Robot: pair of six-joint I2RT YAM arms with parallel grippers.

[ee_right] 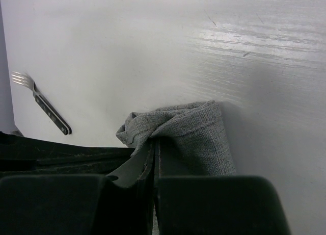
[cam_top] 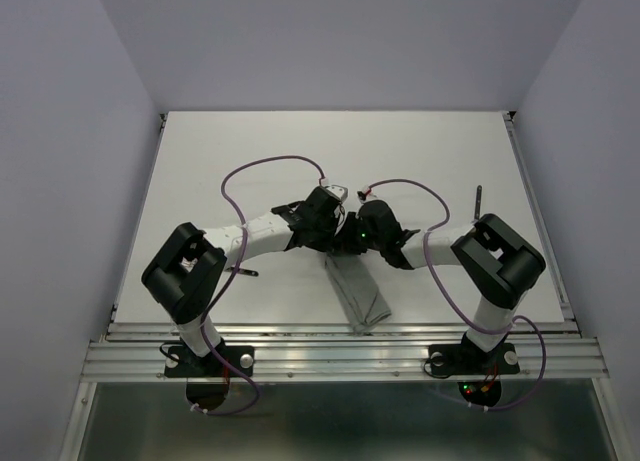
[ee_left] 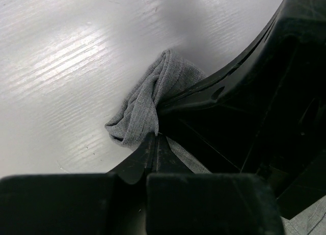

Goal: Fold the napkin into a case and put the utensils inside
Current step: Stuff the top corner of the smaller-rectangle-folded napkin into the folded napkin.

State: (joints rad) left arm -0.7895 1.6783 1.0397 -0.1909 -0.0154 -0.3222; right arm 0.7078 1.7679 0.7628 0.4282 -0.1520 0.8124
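Folded napkin (cam_top: pixel 362 296) — a narrow strip — runs far-to-near, near end angled right.

One grey napkin (cam_top: pixel 362 296) and two utensils (cam_top: pixel 478 197) (cam_top: pixel 243 271) on one table (cam_top: pixel 250 141)

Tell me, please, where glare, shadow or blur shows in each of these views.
Top external: soft, even light, no glare on the table, all sharp. Left wrist: streaky glare on the table, napkin sharp, dark foreground blurred. Right wrist: glare at upper right, fork in focus, a soft shadow right of the napkin.
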